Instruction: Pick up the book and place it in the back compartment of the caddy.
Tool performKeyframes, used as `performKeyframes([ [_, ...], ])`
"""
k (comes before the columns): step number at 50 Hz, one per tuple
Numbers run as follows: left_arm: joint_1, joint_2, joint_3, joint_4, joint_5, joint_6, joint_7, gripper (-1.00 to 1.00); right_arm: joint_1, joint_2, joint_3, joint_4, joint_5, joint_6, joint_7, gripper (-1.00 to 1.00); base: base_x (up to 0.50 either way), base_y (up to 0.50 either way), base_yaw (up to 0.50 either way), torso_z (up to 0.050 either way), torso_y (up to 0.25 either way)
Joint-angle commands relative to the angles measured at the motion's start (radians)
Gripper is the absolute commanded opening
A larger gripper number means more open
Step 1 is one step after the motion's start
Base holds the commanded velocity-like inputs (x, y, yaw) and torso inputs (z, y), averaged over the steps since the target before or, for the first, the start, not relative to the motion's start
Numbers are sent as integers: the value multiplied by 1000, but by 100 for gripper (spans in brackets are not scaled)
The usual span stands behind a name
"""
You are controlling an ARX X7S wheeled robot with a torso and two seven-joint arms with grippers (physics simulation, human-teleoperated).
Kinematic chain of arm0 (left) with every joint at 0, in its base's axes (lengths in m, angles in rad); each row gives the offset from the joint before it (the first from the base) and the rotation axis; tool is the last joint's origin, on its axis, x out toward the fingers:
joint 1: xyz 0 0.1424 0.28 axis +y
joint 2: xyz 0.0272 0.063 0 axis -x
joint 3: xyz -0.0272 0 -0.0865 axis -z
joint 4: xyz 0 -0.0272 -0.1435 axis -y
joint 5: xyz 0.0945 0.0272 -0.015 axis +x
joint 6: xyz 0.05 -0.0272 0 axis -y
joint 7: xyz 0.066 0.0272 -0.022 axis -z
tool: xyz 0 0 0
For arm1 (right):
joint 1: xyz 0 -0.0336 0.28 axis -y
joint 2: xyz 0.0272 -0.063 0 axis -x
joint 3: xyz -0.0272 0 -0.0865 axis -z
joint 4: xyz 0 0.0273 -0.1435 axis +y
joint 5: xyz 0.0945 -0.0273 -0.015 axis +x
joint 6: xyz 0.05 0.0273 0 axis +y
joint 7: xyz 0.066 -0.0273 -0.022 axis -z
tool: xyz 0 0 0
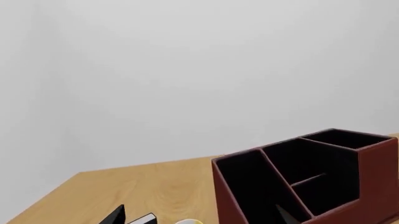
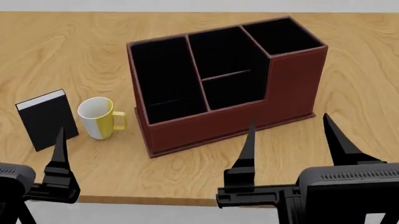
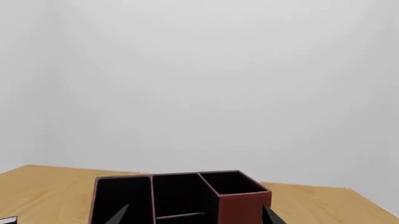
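The book (image 2: 46, 119) stands upright at the table's left, with a dark cover and a white top edge; the left wrist view catches only its top corner (image 1: 145, 219). The caddy (image 2: 206, 123) is a dark red-brown box with black cells split by thin dividers, set mid-table and turned at an angle. It also fills part of both wrist views (image 1: 374, 177) (image 3: 240, 205). My left gripper (image 1: 199, 217) is open and empty, one of its fingers (image 2: 59, 154) just in front of the book. My right gripper (image 2: 292, 140) (image 3: 194, 217) hangs open and empty before the caddy's front wall.
A white and yellow mug (image 2: 100, 116) stands between the book and the caddy, close to both. The wooden table (image 2: 349, 93) has its near edge just in front of my grippers. A plain pale wall lies behind the table.
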Motion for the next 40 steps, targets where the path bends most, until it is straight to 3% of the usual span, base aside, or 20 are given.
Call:
performKeyframes([
  [1,1,-9,11,1,3,0,-7,100,-2,4,2,1,10,-8,2,100,500,0,0,0,0],
  [40,9,-28,4,10,-26,22,-18,100,3,17,-20,-27,26,4,25,100,500,0,0,0,1],
])
